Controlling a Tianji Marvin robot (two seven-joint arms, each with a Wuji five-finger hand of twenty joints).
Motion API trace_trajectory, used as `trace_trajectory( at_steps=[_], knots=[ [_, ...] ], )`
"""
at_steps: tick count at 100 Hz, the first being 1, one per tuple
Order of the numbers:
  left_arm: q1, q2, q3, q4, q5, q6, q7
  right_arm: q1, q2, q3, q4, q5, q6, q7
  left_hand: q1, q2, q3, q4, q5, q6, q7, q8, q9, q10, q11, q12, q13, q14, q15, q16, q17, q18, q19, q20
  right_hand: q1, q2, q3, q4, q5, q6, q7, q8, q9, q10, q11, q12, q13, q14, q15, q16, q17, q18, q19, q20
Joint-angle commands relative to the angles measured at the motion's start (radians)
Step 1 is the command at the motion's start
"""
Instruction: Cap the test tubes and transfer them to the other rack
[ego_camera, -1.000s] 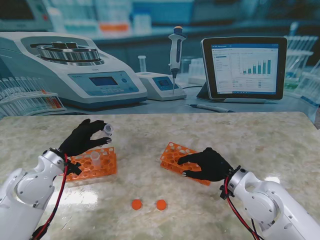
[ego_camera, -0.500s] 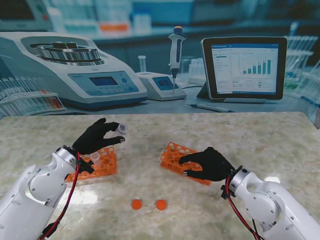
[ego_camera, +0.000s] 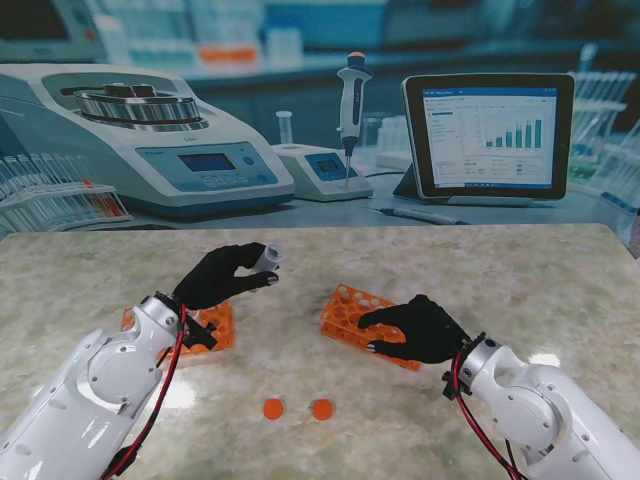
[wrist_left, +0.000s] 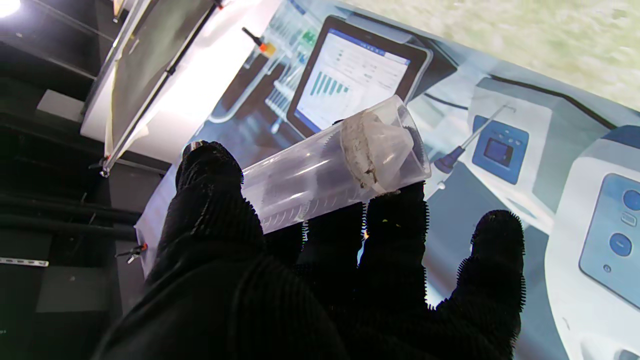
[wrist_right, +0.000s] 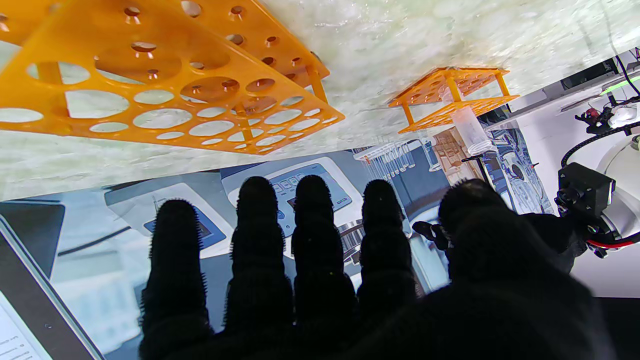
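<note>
Left hand (ego_camera: 222, 277) up off the table, fingers and thumb clamped on a clear tube (ego_camera: 266, 259). Tube lies tilted, nearly sideways, open mouth pointing away from the palm; no cap on it. Left wrist view: tube (wrist_left: 335, 162) pinched between thumb and fingertips (wrist_left: 395, 210), its pale cone-shaped bottom showing inside the skirt. Landmark: left rack (ego_camera: 215, 325), orange, partly hidden under the left forearm. Held tube sits farther from me than the left rack and to its right, well clear of its top, over bare table (ego_camera: 520, 270). Right wrist view shows the left rack (wrist_right: 452, 95) with one more clear tube (wrist_right: 470, 131) standing in it. Right rack (ego_camera: 350, 310), orange, lies well to the right of the left rack, holes seen in the right wrist view (wrist_right: 165, 90) hold nothing. Right hand (ego_camera: 415, 328) rests over the near end of the right rack, fingers a little apart and curved; right wrist view shows the fingers (wrist_right: 312, 235) side by side with nothing between them. Whether the palm touches the rack, cannot tell. Two orange caps (ego_camera: 273, 408) (ego_camera: 322, 408) lie flat on the table, nearer to me than the left rack and to its right, close beside each other, not touching, apart from both hands.
</note>
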Motion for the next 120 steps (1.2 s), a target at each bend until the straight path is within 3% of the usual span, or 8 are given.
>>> trace_trajectory(
  at_steps=[1,7,21,35,47,60,95,120],
  knots=[
    [0.000,-0.008,0.008,-0.004,-0.008,0.004,-0.004,-0.008,-0.003,-0.001,-0.006,-0.001,-0.001,0.001,0.209,0.084,0.123,0.028,0.059,-0.187,0.167,0.039,0.011,-0.019,0.111,0.082,0.033,-0.015,0.066,0.074,0.011,0.036,0.087,0.041,0.006,0.038,-0.018,0.025,0.017,-0.006,-0.005,0.014,0.005,0.006,0.007,0.008,-0.028,0.000,-0.005,0.009,0.000,0.000,-0.004,0.017],
    [0.000,-0.009,0.014,-0.006,-0.024,0.006,-0.006,-0.008,-0.003,-0.001,-0.005,-0.001,-0.001,0.001,0.214,0.078,0.124,0.029,0.058,-0.182,0.168,0.037,0.008,0.017,0.171,0.149,0.035,-0.015,0.128,0.142,0.039,0.036,0.141,0.059,0.006,0.039,-0.017,0.025,0.016,-0.007,-0.005,0.014,0.005,0.008,0.007,0.008,-0.028,0.002,-0.006,0.009,0.001,0.001,-0.004,0.018],
    [-0.001,-0.014,0.029,-0.003,-0.036,0.006,0.008,-0.008,-0.003,-0.001,-0.006,-0.001,-0.001,0.001,0.227,0.045,0.129,0.035,0.065,-0.167,0.149,-0.002,0.019,0.007,0.304,0.314,0.035,-0.016,0.283,0.285,0.130,0.053,0.305,0.104,0.007,0.038,-0.017,0.025,0.017,-0.006,-0.005,0.014,0.005,0.008,0.007,0.008,-0.028,0.000,-0.006,0.009,0.002,0.000,-0.003,0.019],
    [-0.007,-0.019,0.046,0.008,-0.050,0.009,0.019,-0.008,-0.003,-0.001,-0.006,-0.001,-0.001,0.001,0.225,0.013,0.135,0.041,0.063,-0.163,0.138,-0.053,0.040,-0.023,0.304,0.372,0.053,0.014,0.401,0.364,0.251,0.045,0.521,0.169,0.007,0.039,-0.017,0.025,0.017,-0.007,-0.005,0.014,0.005,0.007,0.007,0.007,-0.028,0.000,-0.005,0.009,0.004,0.000,-0.001,0.021],
    [-0.014,-0.026,0.061,0.023,-0.059,0.014,0.041,-0.007,-0.002,-0.002,-0.003,-0.001,-0.004,0.000,0.225,-0.037,0.143,0.050,0.050,-0.144,0.133,-0.088,0.060,-0.051,0.257,0.335,0.139,0.028,0.560,0.425,0.474,0.036,0.865,0.258,0.008,0.038,-0.018,0.025,0.016,-0.005,-0.005,0.014,0.005,0.007,0.007,0.008,-0.029,-0.001,-0.006,0.009,0.004,0.000,-0.001,0.022],
    [-0.017,-0.029,0.068,0.031,-0.068,0.021,0.048,-0.007,-0.002,-0.003,-0.004,-0.002,-0.004,-0.001,0.215,-0.103,0.160,0.060,0.025,-0.110,0.136,-0.106,0.093,-0.050,0.233,0.272,0.215,0.022,0.607,0.422,0.572,0.063,0.989,0.246,0.007,0.038,-0.018,0.025,0.018,-0.004,-0.005,0.014,0.006,0.007,0.007,0.008,-0.027,0.001,-0.005,0.009,0.005,-0.001,0.000,0.023],
    [-0.019,-0.028,0.077,0.031,-0.138,0.030,0.011,-0.006,-0.002,-0.005,-0.002,-0.002,-0.006,0.000,0.098,-0.251,0.210,0.064,-0.012,-0.037,0.290,-0.147,0.173,-0.079,0.195,0.173,0.384,-0.027,0.541,0.338,0.775,-0.020,1.057,0.185,0.007,0.038,-0.018,0.025,0.015,-0.005,-0.006,0.014,0.005,0.007,0.007,0.007,-0.027,-0.001,-0.005,0.009,0.007,-0.001,0.000,0.026],
    [-0.029,-0.021,0.089,0.032,-0.153,0.041,-0.028,-0.006,-0.002,-0.006,-0.002,0.000,-0.007,0.001,0.086,-0.221,0.215,0.066,-0.095,-0.107,0.493,-0.003,0.133,-0.096,0.252,0.160,0.371,-0.055,0.538,0.362,0.770,-0.046,1.021,0.214,0.007,0.038,-0.017,0.025,0.017,-0.006,-0.005,0.014,0.006,0.007,0.007,0.007,-0.027,-0.001,-0.005,0.009,0.008,-0.002,0.000,0.028]
  ],
)
